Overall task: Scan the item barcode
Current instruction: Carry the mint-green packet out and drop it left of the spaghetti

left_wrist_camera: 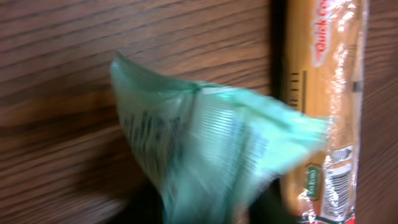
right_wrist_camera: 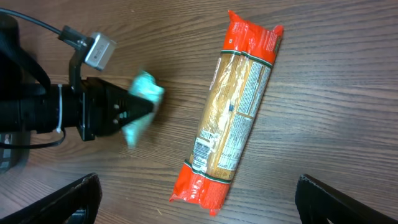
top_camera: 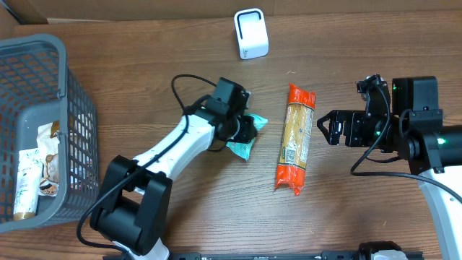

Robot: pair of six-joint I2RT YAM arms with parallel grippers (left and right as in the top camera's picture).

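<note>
Teal packet (top_camera: 242, 147) at left gripper (top_camera: 249, 131), hold unclear, right gripper (top_camera: 322, 128) wide open, empty

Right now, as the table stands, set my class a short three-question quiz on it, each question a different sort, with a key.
1. True or false: the orange pasta packet lies inside the grey basket.
2. Which gripper has the teal packet at its fingertips? A. left gripper B. right gripper
3. Fill in: the right gripper's jaws stand ____.
Key: 1 false; 2 A; 3 open.
</note>
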